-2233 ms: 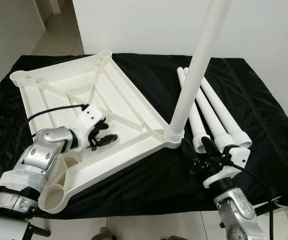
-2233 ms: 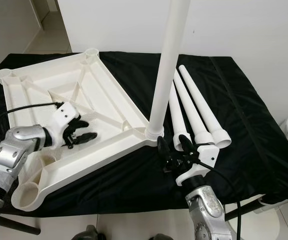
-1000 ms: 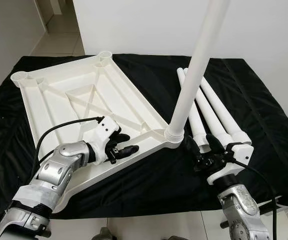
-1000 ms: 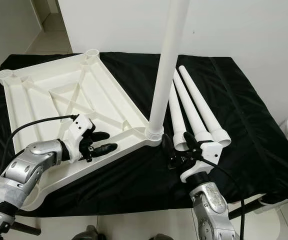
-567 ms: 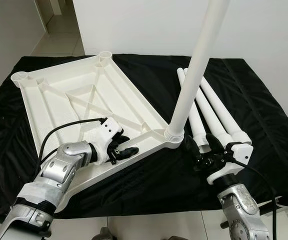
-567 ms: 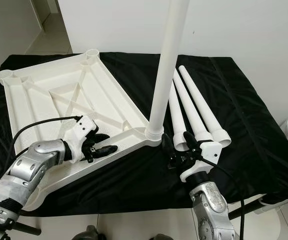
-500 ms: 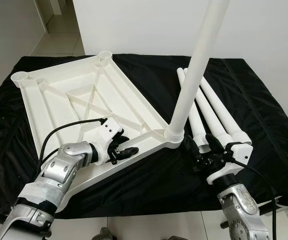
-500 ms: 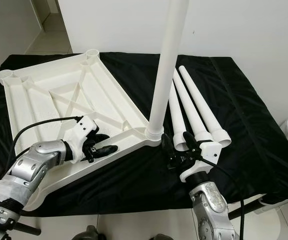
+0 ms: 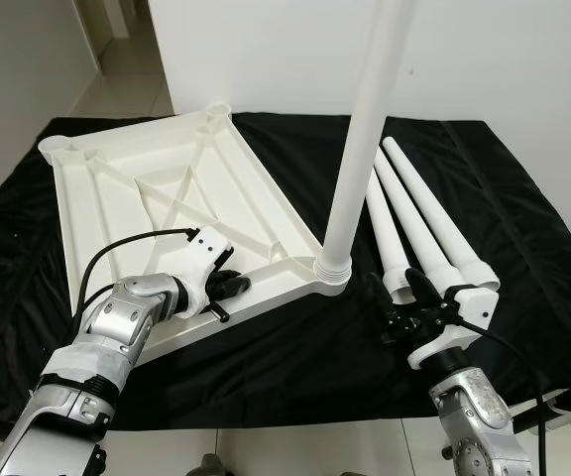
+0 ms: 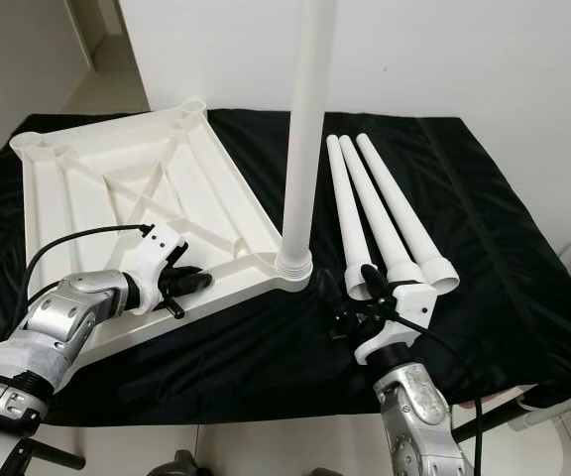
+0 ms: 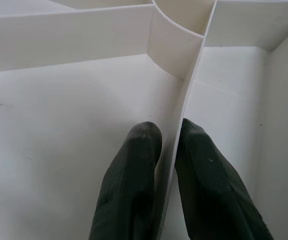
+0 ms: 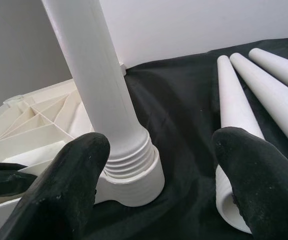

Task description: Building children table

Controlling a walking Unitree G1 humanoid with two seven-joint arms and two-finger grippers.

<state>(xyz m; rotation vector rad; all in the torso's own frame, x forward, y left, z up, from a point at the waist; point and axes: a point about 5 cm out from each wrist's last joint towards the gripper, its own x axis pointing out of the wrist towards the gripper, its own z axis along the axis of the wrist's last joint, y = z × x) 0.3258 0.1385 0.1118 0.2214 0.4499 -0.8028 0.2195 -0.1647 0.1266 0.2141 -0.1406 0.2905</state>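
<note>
My left claw (image 9: 228, 295) is clenched on a thin rib of the tabletop (image 9: 157, 208), one finger (image 11: 131, 185) on each side of the wall, near the corner where the fitted leg (image 9: 363, 149) stands. I judge I hold it there to drag the upside-down tabletop round on the black cloth (image 9: 523, 248). My right claw (image 9: 397, 302) is released, fingers (image 12: 59, 185) spread wide and holding nothing; it hovers just in front of the leg's threaded collar, between that collar and the thick ends of the spare legs (image 9: 424, 223). From there it could go either way: close round the upright leg to turn it tighter, or swing over for the next one. The tabletop lies ribs up on the left half of the cloth. One leg stands upright in its near right corner socket, and three spare legs lie side by side just to the right of that, thick ends toward me. At the far left corner (image 9: 59, 145) and far right corner (image 9: 217, 106) the sockets are open; my left arm covers the near left one. The upright leg stands between the right claw and those far sockets, so I would need to carry a new leg round it, and the spare legs lie tight together, leaving little room for a finger between them.
</note>
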